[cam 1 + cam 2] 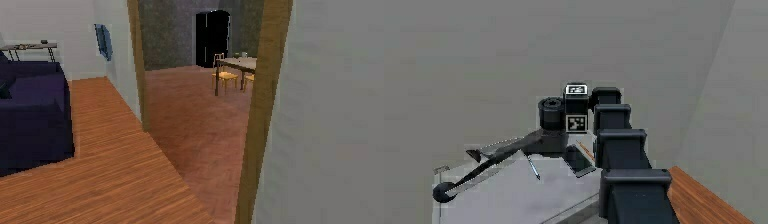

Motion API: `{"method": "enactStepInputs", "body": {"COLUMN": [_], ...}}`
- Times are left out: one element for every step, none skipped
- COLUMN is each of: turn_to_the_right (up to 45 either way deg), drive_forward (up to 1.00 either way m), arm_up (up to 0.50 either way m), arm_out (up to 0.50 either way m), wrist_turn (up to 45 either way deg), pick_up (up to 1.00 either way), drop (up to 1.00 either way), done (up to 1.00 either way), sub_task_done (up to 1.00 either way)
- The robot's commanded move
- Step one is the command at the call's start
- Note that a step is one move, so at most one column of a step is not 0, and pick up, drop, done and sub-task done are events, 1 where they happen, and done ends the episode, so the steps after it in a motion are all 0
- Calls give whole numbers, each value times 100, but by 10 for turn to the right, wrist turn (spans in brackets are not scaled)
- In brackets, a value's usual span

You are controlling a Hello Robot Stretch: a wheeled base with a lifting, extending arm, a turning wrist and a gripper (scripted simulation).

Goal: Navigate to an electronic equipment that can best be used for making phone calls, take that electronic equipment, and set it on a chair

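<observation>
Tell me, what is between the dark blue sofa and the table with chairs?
In the forward view, a white wall end with a wooden door frame stands between the sofa and the table; the wooden floor through the doorway is bare.

the arm (629,170) is a near-black square bar built of stepped box segments, each nested in the next, with paler grey edges. at its far end are two small white squares (576,91) with black block marks, one at 6 o'clock of the other. at 9 o'clock of them is a short dark cylinder (546,112), the body of the gripper (456,173). two thin dark fingers (494,150) with small rounded tips run from it toward 8 o'clock.
</observation>
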Motion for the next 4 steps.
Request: {"method": "enactStepInputs", "body": {"turn_to_the_right": [0,0,0,0], "drive_forward": [0,0,0,0], "arm_up": [0,0,0,-20], "arm_out": [0,0,0,0], "wrist_turn": [450,450,30,0], "pick_up": [0,0,0,0], "drop": [0,0,0,0], "done": [0,0,0,0], "sub_task_done": [0,0,0,0]}}
